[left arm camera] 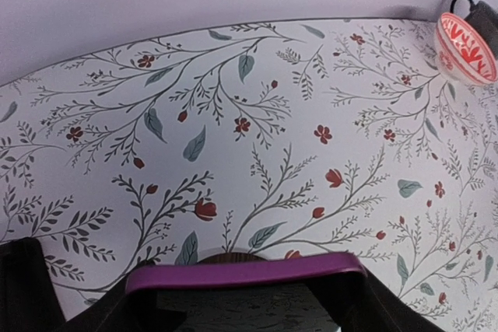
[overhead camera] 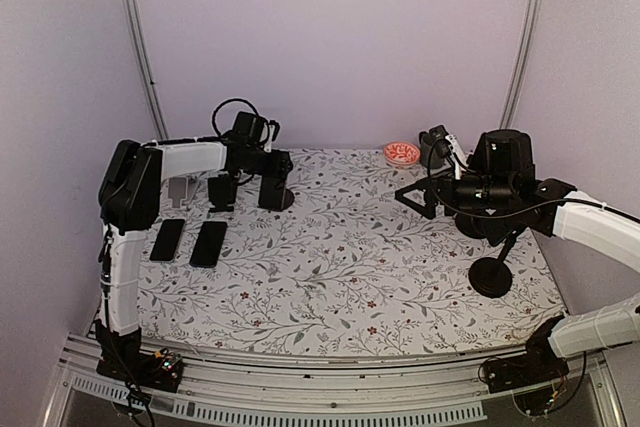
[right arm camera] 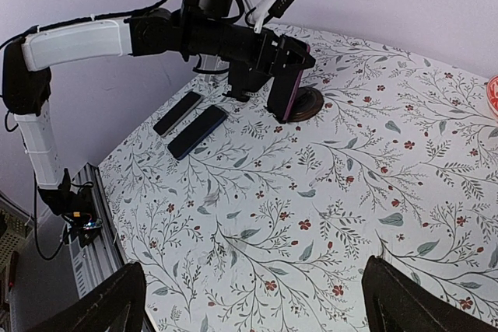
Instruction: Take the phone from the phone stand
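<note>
Lilac walls enclose a floral tablecloth [overhead camera: 350, 277]. At left lie 2 flat phones [overhead camera: 209, 243]. Beside them the left gripper [right arm camera: 282, 68] straddles the purple-cased phone [right arm camera: 289, 87], upright in its phone stand [right arm camera: 305, 104]; the fingers pinch it. Right of a red bowl [overhead camera: 401, 153], the right gripper [overhead camera: 412, 199] hovers, jaws wide apart.

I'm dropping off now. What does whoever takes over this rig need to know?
Left gripper: jaws either side of the phone; grip made.
Right gripper: open, empty, off to the right.
The phone is upright on the stand, back left.
Done: reach to the phone, grip it. Left to do: lift it clear of the stand, set it down.
</note>
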